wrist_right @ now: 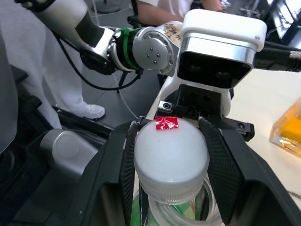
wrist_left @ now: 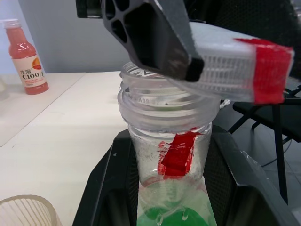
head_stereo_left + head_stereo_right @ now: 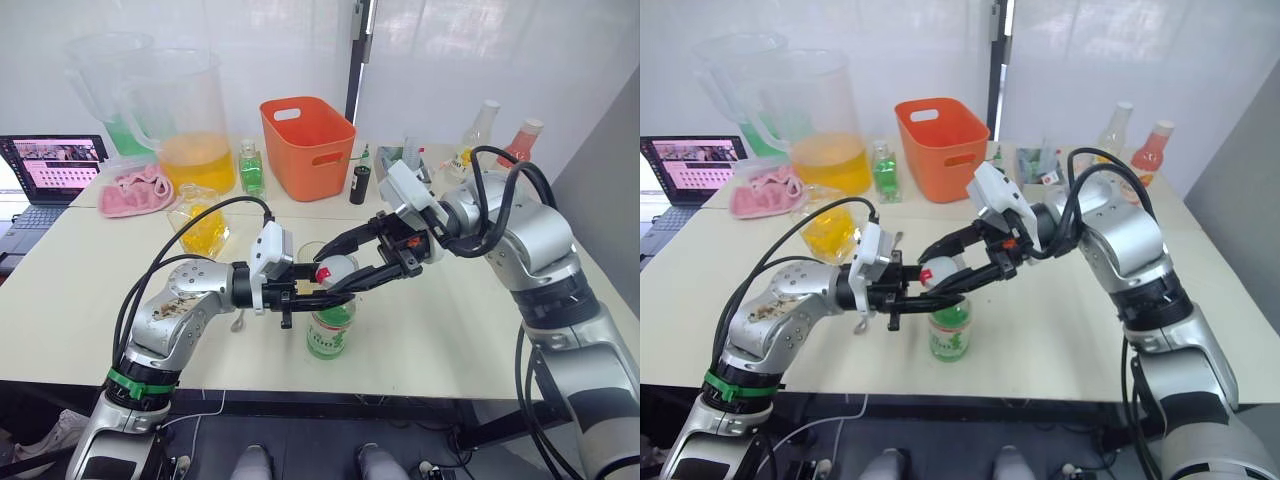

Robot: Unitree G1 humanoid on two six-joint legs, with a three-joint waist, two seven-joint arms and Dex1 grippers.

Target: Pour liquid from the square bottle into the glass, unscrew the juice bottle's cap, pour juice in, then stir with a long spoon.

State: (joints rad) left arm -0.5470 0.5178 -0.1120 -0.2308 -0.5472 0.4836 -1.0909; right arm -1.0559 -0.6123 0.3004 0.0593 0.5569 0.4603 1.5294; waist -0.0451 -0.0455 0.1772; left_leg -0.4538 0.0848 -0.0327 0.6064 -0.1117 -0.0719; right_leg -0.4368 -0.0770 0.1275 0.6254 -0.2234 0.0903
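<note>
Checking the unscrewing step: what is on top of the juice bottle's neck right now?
The cap, gripped by the right gripper, sits tilted just off the juice bottle, with the open threaded mouth showing beneath. The left gripper clamps the neck.

Lighting bright, even, diffuse across both head views; white wall behind the table (image 3: 90,300) is near overexposed, panels washed to flat white. Shadows under the arms on the tabletop soft and faint, no hard edges. Laptop screen (image 3: 55,163) glows, readable as a lit patch only. Head views sharp at centre; straight table edges bow slightly toward the frame margins, wide-angle distortion. Left wrist view: the juice bottle (image 2: 171,155) neck in reasonable focus with small glints on the plastic threads; the cap (image 2: 235,70) and dark finger above it close and soft; pink bottle (image 2: 26,56) behind mildly blurred. Right wrist view: cap top bright, nearly blown out; background floor dimmer, soft.
</note>
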